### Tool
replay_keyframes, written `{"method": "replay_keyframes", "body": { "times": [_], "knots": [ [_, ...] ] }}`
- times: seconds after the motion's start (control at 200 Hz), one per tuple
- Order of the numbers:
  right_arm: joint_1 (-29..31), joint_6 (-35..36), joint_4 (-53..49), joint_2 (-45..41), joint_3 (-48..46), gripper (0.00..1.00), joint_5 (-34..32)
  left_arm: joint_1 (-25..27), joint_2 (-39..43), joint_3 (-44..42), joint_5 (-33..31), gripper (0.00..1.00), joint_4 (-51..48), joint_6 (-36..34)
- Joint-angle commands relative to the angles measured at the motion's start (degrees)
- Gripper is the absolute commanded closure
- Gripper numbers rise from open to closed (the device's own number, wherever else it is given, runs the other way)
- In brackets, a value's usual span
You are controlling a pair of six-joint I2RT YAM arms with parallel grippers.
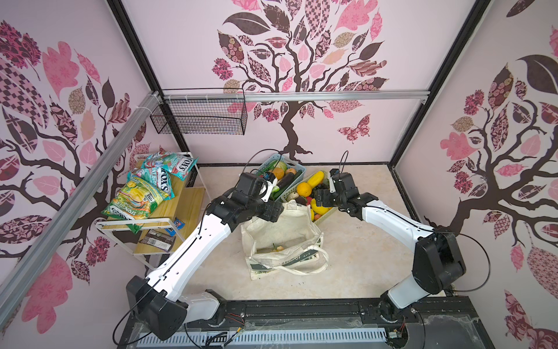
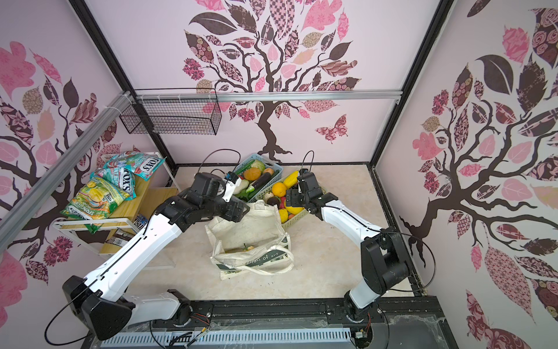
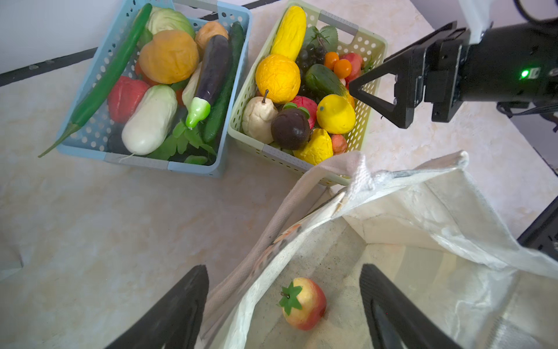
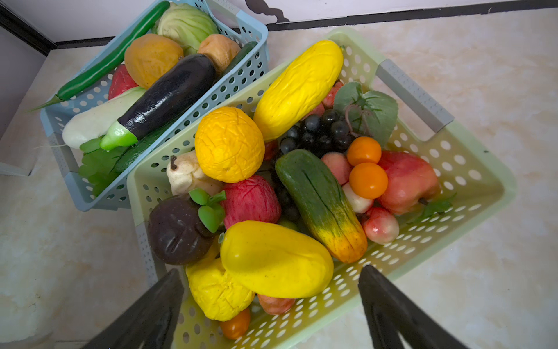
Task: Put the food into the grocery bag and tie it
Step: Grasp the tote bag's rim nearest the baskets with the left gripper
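Bag far rim hidden under left arm at frame centre, fruit inside too small to name, green basket half covered by right arm.

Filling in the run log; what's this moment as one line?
left end effector: open, above grocery bag | right end effector: open, above green basket | in bag: red-yellow fruit

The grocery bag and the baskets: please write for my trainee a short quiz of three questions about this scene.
1. True or false: an apple lies inside the grocery bag.
2. The eggplant lies in: A) the light blue basket; B) the pale green basket; C) the grocery bag.
3. Fill in: the left gripper and the right gripper are both ___.
Key: 1 true; 2 A; 3 open.
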State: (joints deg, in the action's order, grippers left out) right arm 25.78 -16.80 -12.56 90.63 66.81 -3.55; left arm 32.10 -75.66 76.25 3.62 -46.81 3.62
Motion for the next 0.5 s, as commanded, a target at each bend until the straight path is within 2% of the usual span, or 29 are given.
{"method": "replay_keyframes", "body": {
  "times": [0.0, 0.265, 0.425, 0.495],
  "knots": [
    [-0.2, -0.36, -0.02, 0.69, 0.61, 0.07, 0.44, 1.07, -2.55, 3.37, -4.6, 0.17, 0.97, -3.23],
    [-0.23, 0.34, -0.68, 0.77, 1.03, 0.07, 0.2, 1.43, -6.53, 5.45, -8.24, 0.17, 2.07, -4.26],
    [-0.2, 0.61, -0.84, 1.29, 1.66, 0.07, 0.31, 1.46, -7.95, 5.43, -5.66, 0.26, 1.82, -3.87],
    [-0.2, 0.8, -1.04, 1.39, 1.91, 0.08, 0.14, 1.39, -8.0, 5.05, -3.67, 0.37, 2.12, -3.27]
  ]
}}
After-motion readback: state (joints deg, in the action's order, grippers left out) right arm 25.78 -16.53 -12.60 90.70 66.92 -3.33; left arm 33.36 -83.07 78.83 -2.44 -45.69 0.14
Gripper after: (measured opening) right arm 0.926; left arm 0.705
